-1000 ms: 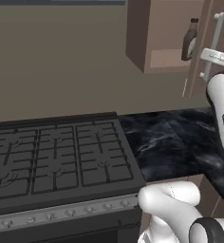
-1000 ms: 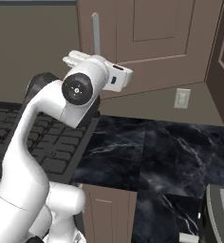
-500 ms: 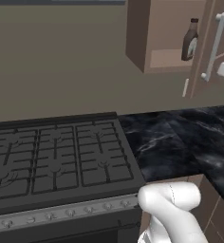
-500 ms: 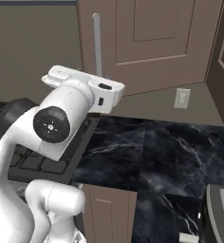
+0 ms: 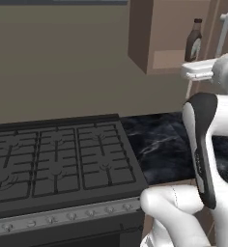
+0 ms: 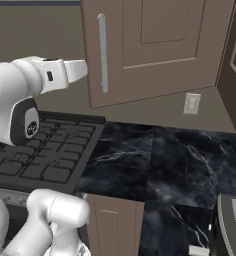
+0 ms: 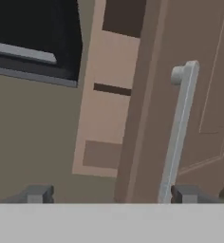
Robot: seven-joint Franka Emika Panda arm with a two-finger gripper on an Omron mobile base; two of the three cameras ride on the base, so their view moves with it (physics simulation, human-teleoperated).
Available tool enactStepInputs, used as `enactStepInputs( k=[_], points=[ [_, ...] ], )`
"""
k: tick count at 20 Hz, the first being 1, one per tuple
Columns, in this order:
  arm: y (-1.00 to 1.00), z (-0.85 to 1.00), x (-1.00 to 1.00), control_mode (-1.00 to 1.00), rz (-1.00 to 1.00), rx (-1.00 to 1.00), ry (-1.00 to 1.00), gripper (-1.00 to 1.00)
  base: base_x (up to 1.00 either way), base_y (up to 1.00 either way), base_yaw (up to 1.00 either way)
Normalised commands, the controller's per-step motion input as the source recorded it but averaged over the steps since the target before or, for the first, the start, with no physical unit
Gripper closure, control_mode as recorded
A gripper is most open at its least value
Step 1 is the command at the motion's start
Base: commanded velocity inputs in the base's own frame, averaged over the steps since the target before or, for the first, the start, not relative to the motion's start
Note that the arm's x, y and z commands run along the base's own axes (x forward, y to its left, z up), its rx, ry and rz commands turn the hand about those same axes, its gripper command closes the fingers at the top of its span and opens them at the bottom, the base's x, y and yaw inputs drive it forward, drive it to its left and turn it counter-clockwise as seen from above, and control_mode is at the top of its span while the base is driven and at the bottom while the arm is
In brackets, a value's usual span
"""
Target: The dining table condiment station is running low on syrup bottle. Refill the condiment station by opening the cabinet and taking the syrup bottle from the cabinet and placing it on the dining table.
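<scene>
The brown wooden cabinet [image 5: 154, 34] hangs on the wall with its door [image 6: 155, 50] swung open. The dark-brown syrup bottle [image 5: 194, 39] stands upright on its shelf near the open side. My gripper [image 7: 111, 194] is open, its fingertips [image 7: 38, 193] set wide with nothing between them. It hovers just short of the door's long silver handle [image 7: 180, 133], level with the handle's lower part, and touches nothing. From the sides, the gripper [image 5: 187, 71] sits below the bottle, and the gripper [image 6: 84, 70] lies left of the handle [image 6: 103, 52]. The dining table is out of view.
A black gas stove [image 5: 58, 164] takes up the left below. A black marble counter [image 6: 155, 165] runs to its right, under the cabinet. A wall socket [image 6: 191, 103] sits on the back wall. A grey appliance [image 6: 232, 225] stands at the counter's near right.
The jaws have spread wide and let go of the door handle. The hand has drawn back a little from the handle, and the arm has swung round.
</scene>
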Motion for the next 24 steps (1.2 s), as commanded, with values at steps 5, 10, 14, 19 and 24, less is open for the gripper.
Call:
enactStepInputs(
  k=[5,10,14,19,24],
  points=[
    [0.52,-0.01,0.45,-1.0,-0.28,-0.33,0.11,-1.0,0.0,0.0,0.0],
    [0.02,-0.01,0.72,-1.0,-0.3,-0.28,0.11,-1.0,0.0,0.0,0.0],
    [0.0,-0.07,0.95,-1.0,-0.23,-0.26,0.1,-1.0,0.0,0.0,0.0],
    [0.0,-0.23,0.95,-1.0,-0.16,-0.25,0.13,-1.0,0.0,0.0,0.0],
    [-0.22,-0.11,0.66,-1.0,-0.11,-0.15,0.14,-1.0,0.0,0.0,0.0]
  ],
)
